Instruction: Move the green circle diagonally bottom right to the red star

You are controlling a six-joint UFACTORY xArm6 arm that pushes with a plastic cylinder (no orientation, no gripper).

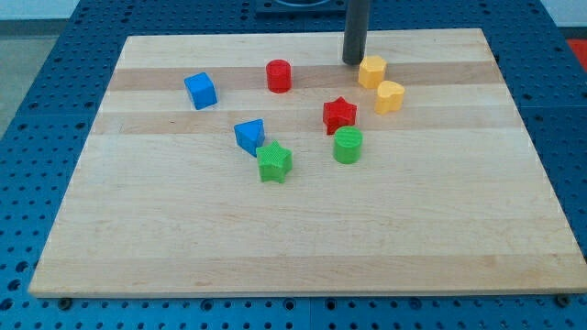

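Yellow hexagon (371, 71) seemingly just beside my tip (353, 61).

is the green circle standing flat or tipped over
Standing flat: the green circle shows its round top face upward, just below the red star. My tip is far off, near the view's top.

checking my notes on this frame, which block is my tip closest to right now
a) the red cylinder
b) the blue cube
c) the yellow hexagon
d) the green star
c: my tip rests near the view's top edge of the board, just to the view's left of the yellow hexagon, while the other blocks lie farther off.
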